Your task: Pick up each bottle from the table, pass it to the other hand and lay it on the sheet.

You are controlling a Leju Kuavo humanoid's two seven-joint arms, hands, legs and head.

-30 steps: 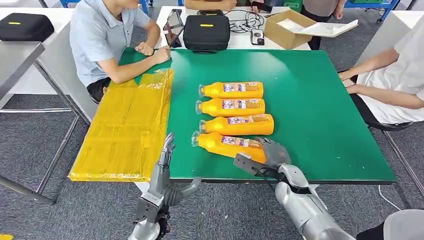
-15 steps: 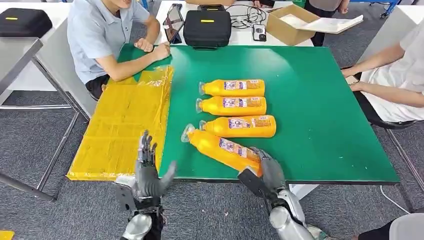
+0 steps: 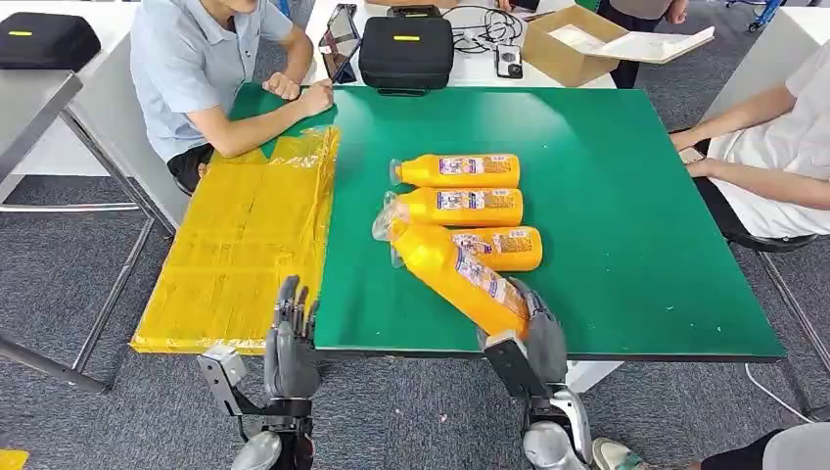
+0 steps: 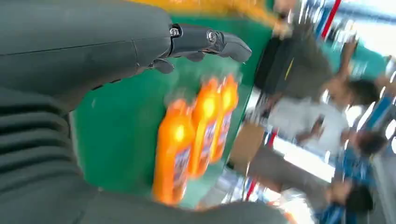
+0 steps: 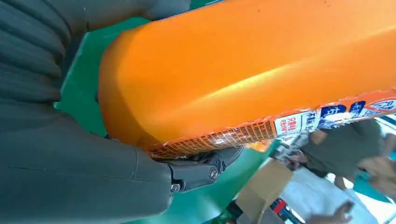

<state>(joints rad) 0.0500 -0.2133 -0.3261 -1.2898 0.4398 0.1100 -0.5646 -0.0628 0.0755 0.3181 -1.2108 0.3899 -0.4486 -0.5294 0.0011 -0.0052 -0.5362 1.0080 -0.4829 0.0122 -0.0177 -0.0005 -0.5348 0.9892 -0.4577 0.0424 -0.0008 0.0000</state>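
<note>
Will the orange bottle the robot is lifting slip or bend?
The held bottle keeps its shape in the right hand, so probably stiff. Its glossy plastic looks slippery. Held near its base and tilted, it might slide or swing.

Sheet (image 3: 245, 245) covers the counter's (image 3: 626, 225) left edge; three bottles (image 3: 460, 170) lie right of it, a fourth (image 3: 455, 274) tilted above them.

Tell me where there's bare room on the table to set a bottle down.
The yellow sheet is bare from the person's elbow to its near edge. The green table is free right of the bottles. The middle is crowded: the right hand holds one bottle over the others.
</note>
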